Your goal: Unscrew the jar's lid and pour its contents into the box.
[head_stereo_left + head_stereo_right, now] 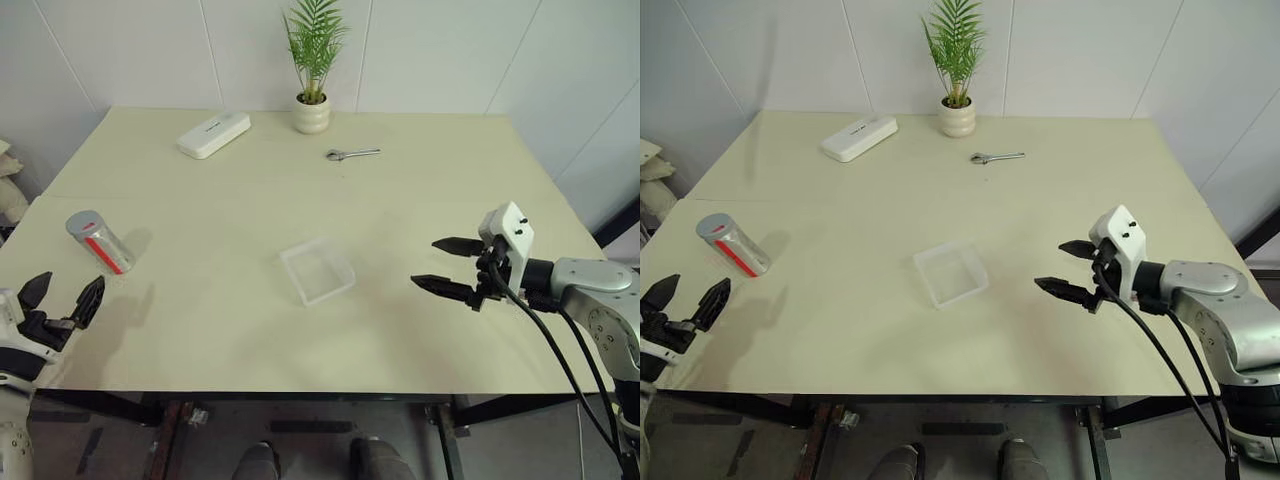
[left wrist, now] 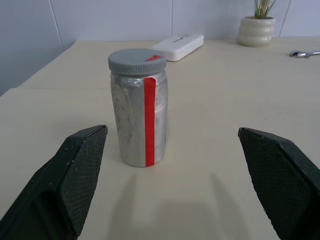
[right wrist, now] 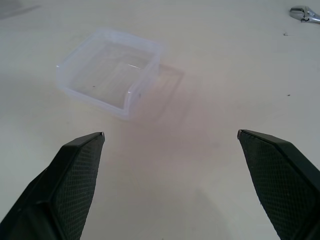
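1. Pale yellow-green, the table [image 1: 250,330] carried the jar [image 1: 99,242] upright near its left edge in the left eye view, lid [image 1: 83,222] screwed on. The left pincer [image 1: 62,296] hovered just short of it, released and wide; the right pincer [image 1: 448,268], likewise spread and empty, hung well apart on the far side of the box [image 1: 318,270].
2. The right eye view gave the same layout: the left arm was plainly nearer the jar.
3. In the left wrist view the jar stood straight ahead between the fingers [image 2: 75,175], untouched, its long axis vertical.
4. In the right wrist view the box lay ahead and somewhat aside of the open fingers [image 3: 75,180]; no contents could be made out.
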You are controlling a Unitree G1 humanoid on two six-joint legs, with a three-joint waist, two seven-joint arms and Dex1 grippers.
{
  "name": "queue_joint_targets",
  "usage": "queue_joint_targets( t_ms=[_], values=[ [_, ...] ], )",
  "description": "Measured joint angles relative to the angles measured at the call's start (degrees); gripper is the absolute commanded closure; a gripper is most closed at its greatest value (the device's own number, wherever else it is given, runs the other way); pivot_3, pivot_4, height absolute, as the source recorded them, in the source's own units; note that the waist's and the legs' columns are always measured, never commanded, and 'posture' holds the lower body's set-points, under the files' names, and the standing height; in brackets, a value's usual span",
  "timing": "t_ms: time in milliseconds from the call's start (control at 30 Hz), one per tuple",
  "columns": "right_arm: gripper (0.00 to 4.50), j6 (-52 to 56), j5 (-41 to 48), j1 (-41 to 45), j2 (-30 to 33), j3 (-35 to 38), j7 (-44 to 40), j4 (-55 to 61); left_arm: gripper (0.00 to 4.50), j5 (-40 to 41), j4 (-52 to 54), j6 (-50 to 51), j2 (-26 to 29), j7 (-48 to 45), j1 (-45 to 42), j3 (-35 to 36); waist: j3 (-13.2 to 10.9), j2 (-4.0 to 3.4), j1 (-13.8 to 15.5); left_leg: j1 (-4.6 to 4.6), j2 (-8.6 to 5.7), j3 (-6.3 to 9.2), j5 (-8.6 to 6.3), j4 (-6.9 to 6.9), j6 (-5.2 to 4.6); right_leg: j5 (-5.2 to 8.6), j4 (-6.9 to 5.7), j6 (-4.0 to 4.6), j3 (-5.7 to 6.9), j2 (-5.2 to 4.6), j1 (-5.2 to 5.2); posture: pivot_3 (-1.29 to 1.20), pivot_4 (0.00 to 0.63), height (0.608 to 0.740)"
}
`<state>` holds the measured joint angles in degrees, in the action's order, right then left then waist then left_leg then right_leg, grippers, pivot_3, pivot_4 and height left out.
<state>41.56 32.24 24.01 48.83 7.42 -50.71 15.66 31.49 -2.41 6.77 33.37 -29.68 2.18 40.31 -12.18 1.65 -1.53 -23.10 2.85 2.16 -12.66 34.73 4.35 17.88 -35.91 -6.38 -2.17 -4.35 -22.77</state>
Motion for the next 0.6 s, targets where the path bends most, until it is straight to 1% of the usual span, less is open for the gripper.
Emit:
queue_joint_targets(
  t_ms=[300, 467, 600],
  values=[
    [0.0, 0.06, 0.74, -1.21, -0.49, 0.43, 1.77, 0.99, 0.02, -0.32, -0.62, 0.52, 0.44, 2.02, -2.16, -0.67, 0.0, 0.0, -0.1, 0.02, 0.0, -0.07, -0.03, 0.0, -0.05, -0.03, -0.01, -0.05, -0.06, 0.01, 0.0, 0.0, 0.15, 0.74],
    [0.0, 0.15, 1.27, 1.31, -2.01, -0.33, 1.74, 1.01, 0.02, -0.45, -0.62, 0.45, 0.48, 4.11, -3.7, -0.53, 0.0, 0.0, -0.03, 0.01, 0.0, -0.08, -0.03, 0.11, -0.06, -0.03, -0.01, -0.03, -0.07, 0.01, 0.0, 0.0, 0.15, 0.74],
    [0.0, 0.01, 1.19, 3.38, -3.87, -1.69, 1.7, 0.86, 0.02, -2.14, -2.19, -1.02, 1.68, 5.19, -4.85, -0.36, 0.0, 0.0, -0.14, 0.01, 0.0, -0.14, -0.05, 0.14, -0.08, -0.04, -0.01, -0.01, -0.13, 0.01, 0.0, 0.0, 0.15, 0.74]
  ],
)
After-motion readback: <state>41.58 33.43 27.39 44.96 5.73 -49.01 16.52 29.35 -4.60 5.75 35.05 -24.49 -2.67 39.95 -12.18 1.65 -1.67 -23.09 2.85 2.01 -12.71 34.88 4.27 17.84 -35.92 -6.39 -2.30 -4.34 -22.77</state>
